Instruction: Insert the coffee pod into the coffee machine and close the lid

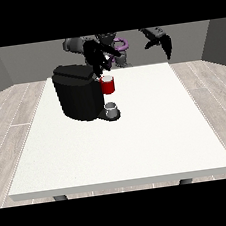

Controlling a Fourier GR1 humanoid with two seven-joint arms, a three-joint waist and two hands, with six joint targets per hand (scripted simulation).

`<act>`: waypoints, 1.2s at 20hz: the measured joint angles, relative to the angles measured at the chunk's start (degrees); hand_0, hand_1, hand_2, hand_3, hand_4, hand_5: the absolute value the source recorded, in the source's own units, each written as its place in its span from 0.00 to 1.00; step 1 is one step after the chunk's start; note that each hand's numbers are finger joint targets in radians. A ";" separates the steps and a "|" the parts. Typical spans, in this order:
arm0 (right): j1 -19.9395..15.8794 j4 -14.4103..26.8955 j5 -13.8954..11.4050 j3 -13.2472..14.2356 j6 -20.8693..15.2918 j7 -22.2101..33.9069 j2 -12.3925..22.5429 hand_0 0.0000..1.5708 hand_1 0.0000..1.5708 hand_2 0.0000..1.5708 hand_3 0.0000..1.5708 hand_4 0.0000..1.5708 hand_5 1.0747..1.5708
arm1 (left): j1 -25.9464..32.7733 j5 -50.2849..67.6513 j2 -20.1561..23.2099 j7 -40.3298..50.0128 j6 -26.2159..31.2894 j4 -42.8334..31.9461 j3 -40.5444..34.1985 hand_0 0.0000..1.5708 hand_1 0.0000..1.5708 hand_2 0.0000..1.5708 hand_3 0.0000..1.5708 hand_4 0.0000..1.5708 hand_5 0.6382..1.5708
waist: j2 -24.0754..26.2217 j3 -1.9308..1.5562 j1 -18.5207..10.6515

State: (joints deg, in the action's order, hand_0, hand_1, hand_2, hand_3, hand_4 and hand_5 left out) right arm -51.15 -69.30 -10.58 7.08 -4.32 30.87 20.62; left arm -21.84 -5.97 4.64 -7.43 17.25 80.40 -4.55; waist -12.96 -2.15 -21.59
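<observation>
Coffee machine (77, 97) sits black and boxy in the upper left of the white tabletop (139, 142), with a red thing at the machine (108, 85) on its right face. Below that, a grey thing (111, 108) rests on the machine's base plate; whether that's the pod, I can't tell. The hand at the view's left (97, 61) is down over the machine's top right corner, just above the red thing, dark against dark, so how its fingers lie can't be made out, nor whether it has hold of anything. Over in the upper right, the hand at the view's right (160, 40) hangs in the air past the tabletop's far edge, fingers relaxed and pointing down, holding nothing.
</observation>
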 measured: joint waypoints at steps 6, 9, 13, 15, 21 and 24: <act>-4.92 -4.11 -0.06 -1.37 0.55 -1.12 -0.47 0.00 0.00 0.00 0.00 0.00 1.00 | -3.16 0.55 -0.51 0.10 1.14 0.07 1.00 0.00 0.00 0.00 0.00 0.14 1.00 | -3.04 0.92 -6.05; -8.55 -3.89 -0.28 -2.51 0.82 -5.81 -1.39 0.00 0.00 0.00 0.00 0.00 1.00 | -5.05 0.81 -0.39 0.59 1.74 0.65 1.38 0.00 0.00 0.00 0.00 0.20 1.00 | -5.36 1.60 -8.32; -11.80 -1.04 -0.06 -2.70 0.79 -11.05 -2.75 0.00 0.00 0.00 0.00 0.00 1.00 | -6.84 1.28 -0.02 1.76 1.91 1.69 1.18 0.00 0.00 0.00 0.00 0.19 1.00 | -7.48 1.96 -9.15; -13.25 1.07 0.22 -2.49 0.75 -12.46 -3.53 0.00 0.00 0.00 0.00 0.03 1.00 | -7.05 1.54 -0.02 2.49 2.17 2.16 1.34 0.00 0.00 0.00 0.00 0.22 1.00 | -7.75 2.05 -9.35; -16.33 6.72 0.24 -2.14 0.32 -17.19 -5.36 0.00 0.00 0.00 0.00 0.00 1.00 | -6.71 1.21 -0.65 2.81 2.10 4.04 2.65 0.00 0.00 0.00 0.00 0.16 1.00 | -8.28 2.15 -9.14; -16.31 8.47 0.43 -2.52 0.16 -19.53 -7.18 0.00 0.00 0.00 0.00 0.00 1.00 | -5.31 0.95 -1.26 3.56 1.76 4.63 3.33 0.00 0.00 0.00 0.00 0.17 1.00 | -6.92 2.16 -7.98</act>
State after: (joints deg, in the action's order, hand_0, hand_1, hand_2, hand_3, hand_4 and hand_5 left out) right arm -67.46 -60.83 -10.15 4.56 -4.16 11.34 13.44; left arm -27.14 -5.01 3.38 -3.87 19.01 85.03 -1.21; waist -19.89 0.01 -29.57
